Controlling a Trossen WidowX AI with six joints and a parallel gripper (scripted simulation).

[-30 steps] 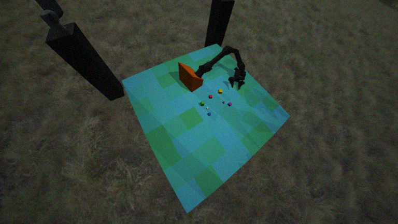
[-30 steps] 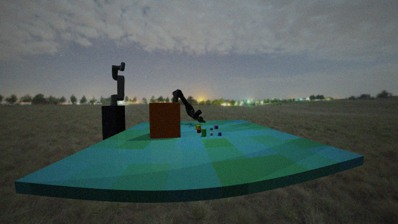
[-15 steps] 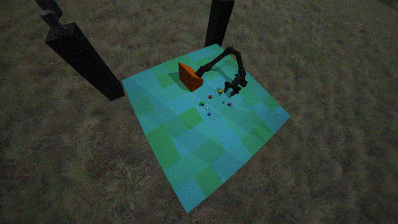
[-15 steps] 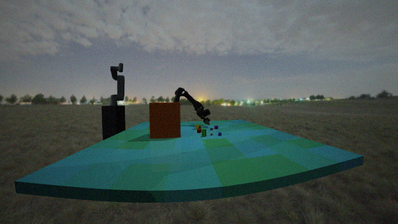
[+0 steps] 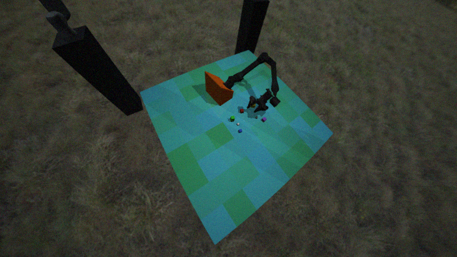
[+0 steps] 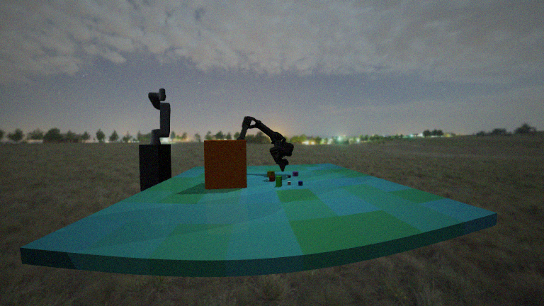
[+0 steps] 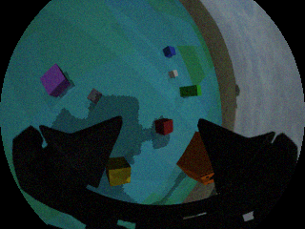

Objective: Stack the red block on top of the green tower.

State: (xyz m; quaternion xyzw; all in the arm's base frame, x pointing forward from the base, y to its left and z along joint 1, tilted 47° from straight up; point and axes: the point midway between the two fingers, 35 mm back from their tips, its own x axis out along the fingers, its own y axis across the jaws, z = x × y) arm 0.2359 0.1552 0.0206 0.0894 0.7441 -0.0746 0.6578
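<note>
The approach is in hand: the black jaws are spread wide, empty, above the desk (image 7: 114,32). The small red cube (image 7: 164,126) lies just ahead between them; the green block tower (image 7: 190,91) stands beyond. A centred descent is needed.

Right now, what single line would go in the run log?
phase: approach | jaws: open, empty | small red cube block: on mat, between and ahead of jaws | green tower: upright, untouched

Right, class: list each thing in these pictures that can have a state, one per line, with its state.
hand: open, holding nothing, above the table
red block: on the table, not gripped
green tower: upright, nothing on top
yellow block: on the table, free
purple block: on the table, free
blue block: on the table, free
</note>
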